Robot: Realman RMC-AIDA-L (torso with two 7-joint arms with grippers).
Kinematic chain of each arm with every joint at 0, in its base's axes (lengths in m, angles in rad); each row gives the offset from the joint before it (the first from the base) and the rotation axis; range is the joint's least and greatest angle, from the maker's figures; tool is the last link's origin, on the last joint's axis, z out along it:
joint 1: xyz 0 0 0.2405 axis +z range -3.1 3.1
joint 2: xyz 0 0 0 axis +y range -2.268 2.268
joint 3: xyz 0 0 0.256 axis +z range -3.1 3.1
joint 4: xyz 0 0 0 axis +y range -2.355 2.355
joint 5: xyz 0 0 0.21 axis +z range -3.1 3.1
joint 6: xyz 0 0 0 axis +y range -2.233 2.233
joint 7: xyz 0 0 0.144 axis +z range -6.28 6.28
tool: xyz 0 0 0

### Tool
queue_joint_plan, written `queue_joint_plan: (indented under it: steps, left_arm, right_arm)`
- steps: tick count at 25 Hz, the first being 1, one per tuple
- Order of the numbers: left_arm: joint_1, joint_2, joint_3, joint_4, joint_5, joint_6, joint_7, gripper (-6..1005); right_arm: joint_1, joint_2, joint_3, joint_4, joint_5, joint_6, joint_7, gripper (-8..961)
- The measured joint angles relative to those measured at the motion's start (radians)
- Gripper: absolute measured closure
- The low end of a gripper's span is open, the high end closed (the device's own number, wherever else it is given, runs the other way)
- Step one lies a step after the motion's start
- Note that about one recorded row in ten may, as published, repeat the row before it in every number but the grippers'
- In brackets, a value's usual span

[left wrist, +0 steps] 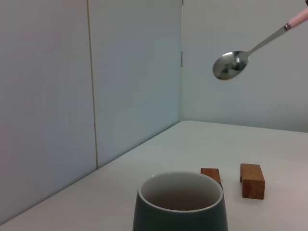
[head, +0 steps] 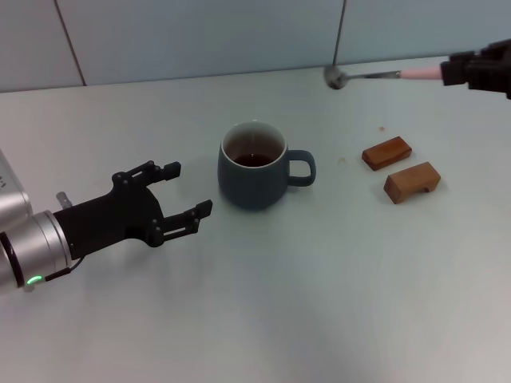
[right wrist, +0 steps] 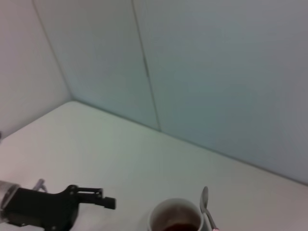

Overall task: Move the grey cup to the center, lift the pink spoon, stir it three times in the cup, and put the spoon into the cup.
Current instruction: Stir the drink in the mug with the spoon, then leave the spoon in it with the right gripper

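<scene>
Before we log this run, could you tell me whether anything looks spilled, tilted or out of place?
Nothing stands out. The grey cup stands upright holding its brown liquid, the right gripper holds the pink spoon in the air, and the left gripper waits open beside the cup.

Plenty of open surface [head: 319, 303] in front of the grey cup [head: 254, 175] and off to both sides, so a hand can come in from the front no problem. The left hand [head: 177, 190] sits spread open just beside the cup, and two wooden blocks [head: 399, 167] lie on the handle side. Straight above the cup it's open air, with the pink spoon [head: 375, 76] up high near the wall in the right hand [head: 479, 70].
</scene>
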Motion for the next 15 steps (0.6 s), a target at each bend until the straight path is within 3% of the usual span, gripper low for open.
queue_joint_plan:
  steps: [8, 15]
  left_arm:
    - [-0.002, 0.000, 0.000, 0.000, 0.001, -0.001, -0.010, 186]
    - [-0.005, 0.000, 0.000, 0.000, 0.006, -0.001, -0.012, 186]
  right_arm:
    - [0.158, -0.005, -0.040, 0.043, -0.161, -0.054, 0.087, 839]
    - [0.357, -0.013, -0.056, 0.233, -0.309, -0.073, 0.112, 839]
